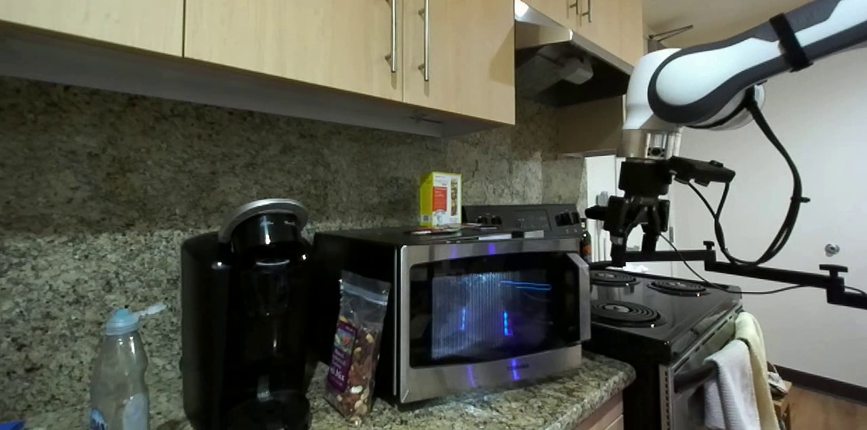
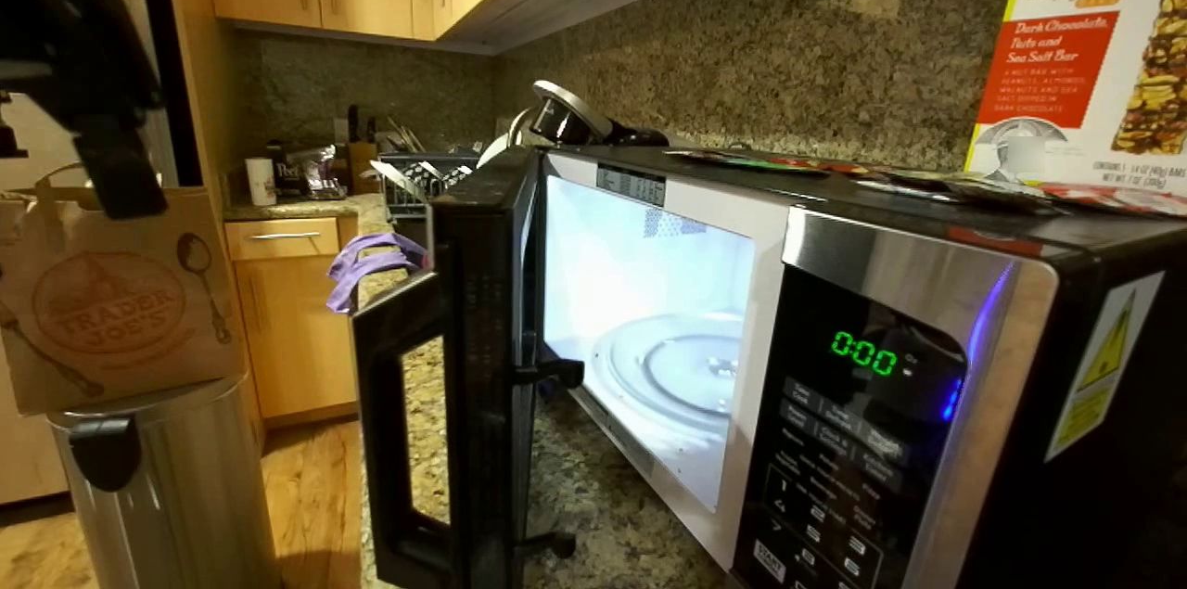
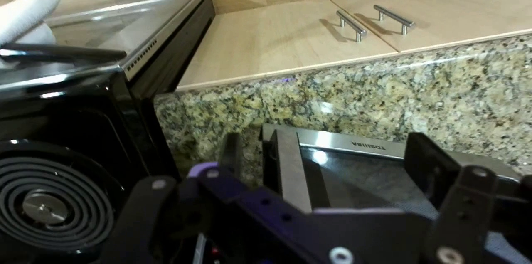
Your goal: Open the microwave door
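The microwave (image 2: 927, 236) stands on the counter. In an exterior view its lit interior and turntable show, and its door (image 2: 487, 320) stands swung out, nearly edge-on. The door's dark glass front (image 1: 494, 311) and its right-hand handle (image 1: 580, 294) show in an exterior view. My gripper (image 1: 633, 250) is above the stove side, higher than the handle and apart from it. In the wrist view the open gripper (image 3: 324, 145) has the door handle (image 3: 291, 168) between its fingers in the picture, nearer the left finger, with neither finger touching it. Nothing is held.
A stove with coil burners (image 1: 623, 313) adjoins the counter; towels (image 1: 738, 376) hang on its front. A black coffee maker (image 1: 247, 321) and a nut bag (image 1: 355, 355) stand beside the microwave. A snack box (image 1: 441, 198) is on top of the microwave. A trash can (image 2: 176, 478) stands on the floor.
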